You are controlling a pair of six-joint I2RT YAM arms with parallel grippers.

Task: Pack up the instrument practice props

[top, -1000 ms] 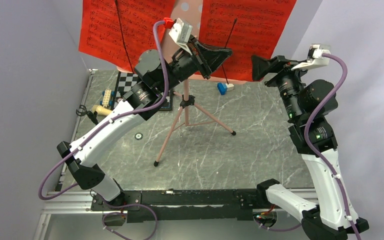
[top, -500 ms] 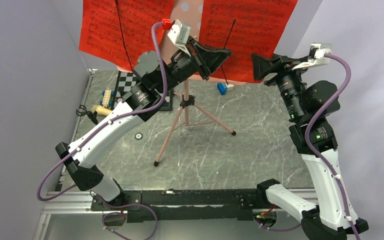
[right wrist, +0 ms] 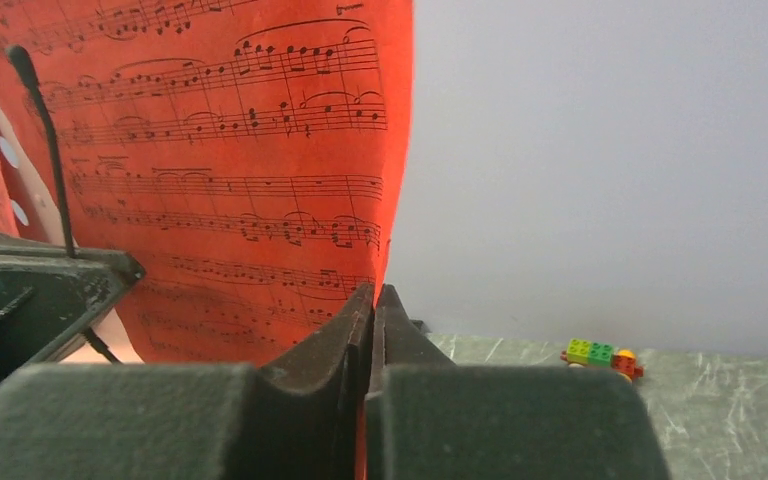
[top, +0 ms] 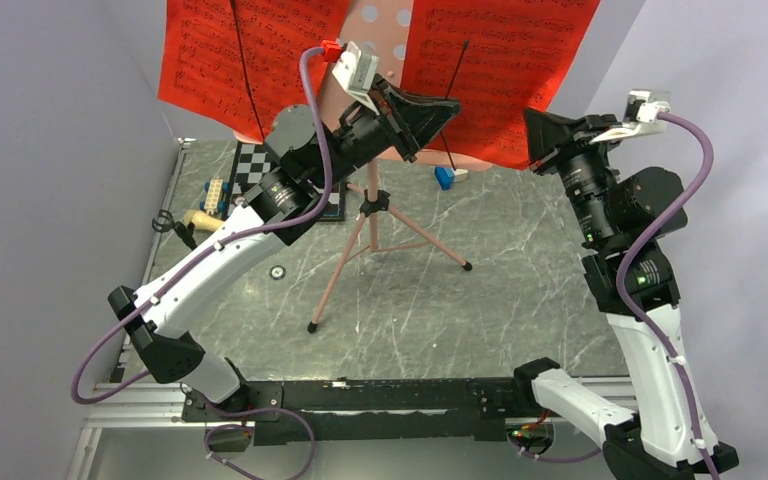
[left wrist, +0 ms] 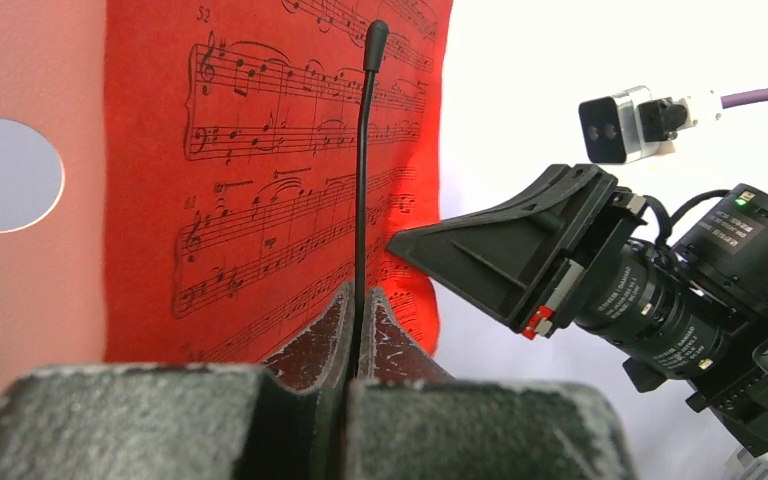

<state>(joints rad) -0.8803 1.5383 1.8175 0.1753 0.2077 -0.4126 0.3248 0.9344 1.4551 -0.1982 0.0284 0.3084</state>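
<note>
The pink perforated music stand (top: 372, 190) rises on its tripod mid-table, with red sheet-music pages on its left (top: 220, 60) and right (top: 500, 60). My left gripper (top: 442, 108) is shut on the stand's thin black page-holder rod (left wrist: 363, 150), which lies across the right page (left wrist: 260, 150). My right gripper (top: 532, 125) is shut on the lower right edge of that same page (right wrist: 240, 150), and red paper shows between its jaws (right wrist: 373, 297). The cream microphone (top: 200, 218) on its black stand lies at the table's left edge.
A black-and-white chessboard (top: 258, 160) sits behind my left arm. A blue brick (top: 445, 177) lies behind the stand, and green and red bricks (right wrist: 600, 353) rest by the back wall. The tripod legs (top: 415, 240) spread across the table's middle. Grey walls close in on both sides.
My right gripper has closed on the right page's edge and shifted slightly right. My left gripper stays shut on the rod.
</note>
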